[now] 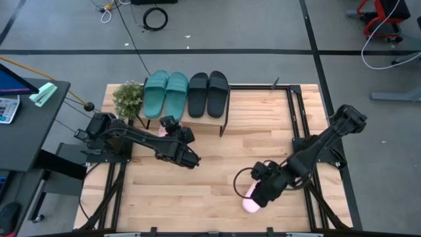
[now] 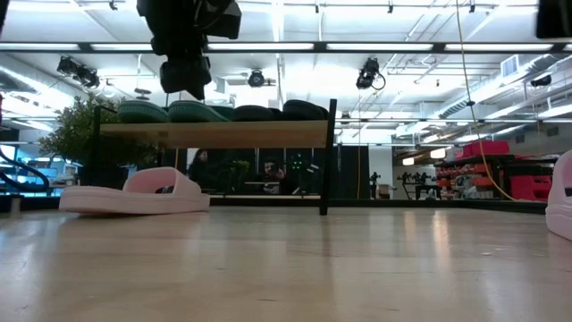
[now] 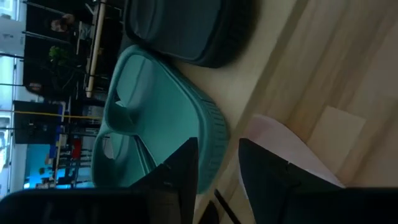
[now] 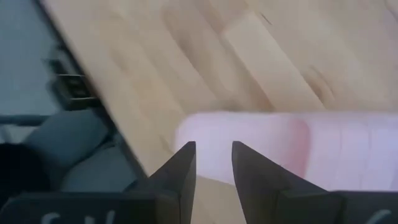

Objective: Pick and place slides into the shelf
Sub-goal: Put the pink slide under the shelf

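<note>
I am holding my left gripper (image 1: 187, 158) above the worktop (image 1: 217, 191), just in front of the shelf (image 1: 223, 122), with the fingers only narrowly apart and nothing between them. One pink slide (image 2: 134, 193) is lying on the worktop beside the shelf's left leg, close under this gripper. The two teal slides (image 1: 166, 93) and the two black slides (image 1: 208, 93) are already sitting on the top board, so I judge that only the pink pair is left.

My right gripper (image 1: 263, 192) is hanging over the second pink slide (image 1: 250, 203) near the front edge of the worktop. Its fingers are also only a little apart and are not yet closing on anything.

The main risk I am seeing is on the right side: this slide is lying very near the edge, and if I am pushing down on its rim with such a narrow opening, it may slip off the worktop. On the left, I am working very close to the teal slides and the frame, so a careless lift may knock a slide from the board or catch the black leg. The soft rubber may also bend and slide out of a shallow grip.
</note>
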Controlling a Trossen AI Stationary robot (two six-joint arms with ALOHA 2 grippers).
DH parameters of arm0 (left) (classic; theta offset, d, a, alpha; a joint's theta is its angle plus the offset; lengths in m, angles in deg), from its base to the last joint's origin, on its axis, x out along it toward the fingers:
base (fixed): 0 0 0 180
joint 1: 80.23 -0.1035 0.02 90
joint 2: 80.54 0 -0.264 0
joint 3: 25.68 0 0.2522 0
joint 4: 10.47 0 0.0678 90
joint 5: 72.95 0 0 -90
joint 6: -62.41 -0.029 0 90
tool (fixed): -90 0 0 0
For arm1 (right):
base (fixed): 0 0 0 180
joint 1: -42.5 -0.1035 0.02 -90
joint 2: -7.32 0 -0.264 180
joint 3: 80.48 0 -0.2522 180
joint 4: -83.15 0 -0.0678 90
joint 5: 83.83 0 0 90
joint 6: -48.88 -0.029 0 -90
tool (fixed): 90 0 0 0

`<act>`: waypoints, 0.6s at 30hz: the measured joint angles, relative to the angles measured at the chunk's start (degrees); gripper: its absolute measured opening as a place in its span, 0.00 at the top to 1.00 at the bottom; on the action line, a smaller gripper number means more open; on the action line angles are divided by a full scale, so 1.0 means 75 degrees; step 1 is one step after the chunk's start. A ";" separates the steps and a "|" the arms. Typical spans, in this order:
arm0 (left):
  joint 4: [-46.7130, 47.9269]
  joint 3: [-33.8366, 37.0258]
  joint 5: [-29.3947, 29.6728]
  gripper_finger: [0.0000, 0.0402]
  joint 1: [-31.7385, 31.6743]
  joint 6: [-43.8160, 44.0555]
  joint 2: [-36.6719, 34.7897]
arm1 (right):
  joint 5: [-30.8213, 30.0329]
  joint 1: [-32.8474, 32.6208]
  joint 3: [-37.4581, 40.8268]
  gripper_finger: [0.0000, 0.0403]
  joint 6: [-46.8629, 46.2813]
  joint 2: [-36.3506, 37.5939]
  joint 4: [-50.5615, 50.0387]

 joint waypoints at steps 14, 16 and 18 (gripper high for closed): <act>-0.0144 0.0000 0.0043 0.74 -0.0449 0.0354 -0.0003 | 0.1223 0.0025 0.0000 0.73 -0.0421 -0.1242 -0.1821; -0.0248 0.0000 0.0043 0.74 -0.0453 0.0355 -0.0003 | 0.1137 0.0019 0.0000 0.73 -0.0598 -0.1243 -0.2207; -0.0307 0.0000 0.0043 0.74 -0.0452 0.0347 -0.0003 | 0.0997 0.0015 0.0001 0.73 -0.0644 -0.1264 -0.2420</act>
